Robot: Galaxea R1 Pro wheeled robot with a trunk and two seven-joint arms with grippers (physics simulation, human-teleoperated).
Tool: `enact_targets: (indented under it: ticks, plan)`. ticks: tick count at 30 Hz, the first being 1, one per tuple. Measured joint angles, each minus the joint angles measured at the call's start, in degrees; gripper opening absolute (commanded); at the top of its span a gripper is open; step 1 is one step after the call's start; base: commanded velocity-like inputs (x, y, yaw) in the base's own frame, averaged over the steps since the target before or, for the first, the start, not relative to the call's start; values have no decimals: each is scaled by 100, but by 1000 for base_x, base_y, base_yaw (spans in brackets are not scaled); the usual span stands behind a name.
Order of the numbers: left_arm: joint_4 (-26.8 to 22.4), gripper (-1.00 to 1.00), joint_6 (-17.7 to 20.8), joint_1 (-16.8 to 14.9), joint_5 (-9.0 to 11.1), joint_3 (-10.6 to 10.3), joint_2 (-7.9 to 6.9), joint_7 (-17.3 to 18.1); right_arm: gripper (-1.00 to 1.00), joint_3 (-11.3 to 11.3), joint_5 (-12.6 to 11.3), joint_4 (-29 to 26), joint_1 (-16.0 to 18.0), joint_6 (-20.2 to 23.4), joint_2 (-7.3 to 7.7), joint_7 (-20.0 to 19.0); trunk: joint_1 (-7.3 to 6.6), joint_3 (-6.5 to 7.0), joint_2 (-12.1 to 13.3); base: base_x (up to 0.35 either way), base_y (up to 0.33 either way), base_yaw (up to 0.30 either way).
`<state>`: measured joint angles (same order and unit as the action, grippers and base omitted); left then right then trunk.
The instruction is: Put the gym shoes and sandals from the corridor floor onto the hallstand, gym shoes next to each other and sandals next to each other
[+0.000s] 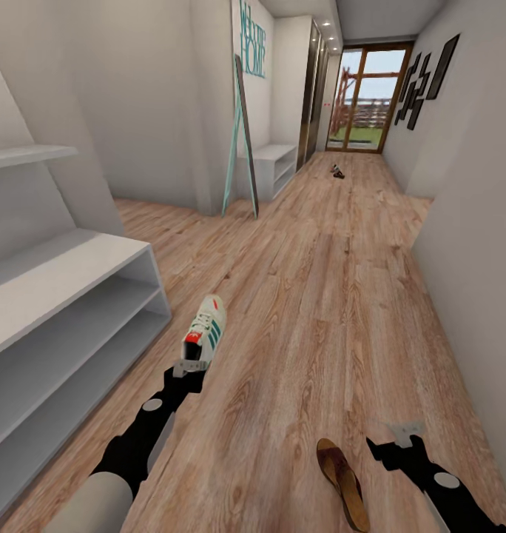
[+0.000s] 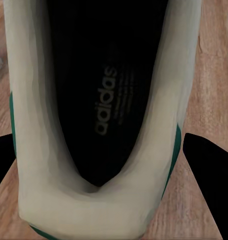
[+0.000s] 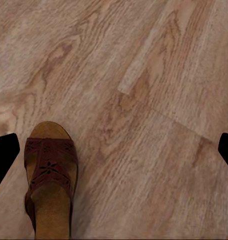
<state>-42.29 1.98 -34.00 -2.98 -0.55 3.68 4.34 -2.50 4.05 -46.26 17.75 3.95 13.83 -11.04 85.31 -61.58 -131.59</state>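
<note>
A white gym shoe (image 1: 206,332) with green stripes and a red heel patch lies beside the hallstand (image 1: 68,274), toe pointing away from me. My left gripper (image 1: 188,368) is at its heel. In the left wrist view the heel of the gym shoe (image 2: 89,210) sits between the black fingers (image 2: 206,175), which stand open around it. A brown sandal (image 1: 342,481) lies on the corridor floor (image 1: 305,296) near me. My right gripper (image 1: 401,431) hangs open just right of it. The sandal (image 3: 50,185) lies by one finger of the right gripper (image 3: 119,145), not between the fingers. Two small dark shoes (image 1: 336,172) lie far down the corridor.
A tall mirror (image 1: 242,141) leans on the left wall beside a plain low bench (image 1: 274,164). A white wall (image 1: 475,281) runs close on my right. A glass door (image 1: 368,96) closes the far end. Dark frames (image 1: 423,78) hang on the right wall.
</note>
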Motion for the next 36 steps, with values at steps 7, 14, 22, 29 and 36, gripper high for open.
enact_targets:
  ticks: [7,14,22,29,36]
  plan:
    - [-11,-100,28,-9,14,-357,15,-12,100,4,-12,289,0,-34,55,-19,87,-74,-159,0,0,0]
    - [-19,-100,161,-208,27,-406,29,-19,100,11,-15,329,0,-39,53,-15,241,-247,-440,0,0,0]
    - [-32,-100,331,-422,30,-409,73,-11,100,20,-15,332,0,-44,36,-22,417,-462,-761,0,0,0]
    - [-38,-100,701,-839,19,-416,82,-13,100,27,-21,343,0,-48,18,-24,571,-651,-1041,0,0,0]
    - [-40,-100,1050,-1226,13,-416,80,-13,100,35,-27,337,0,-48,3,-23,648,-856,-1168,0,0,0]
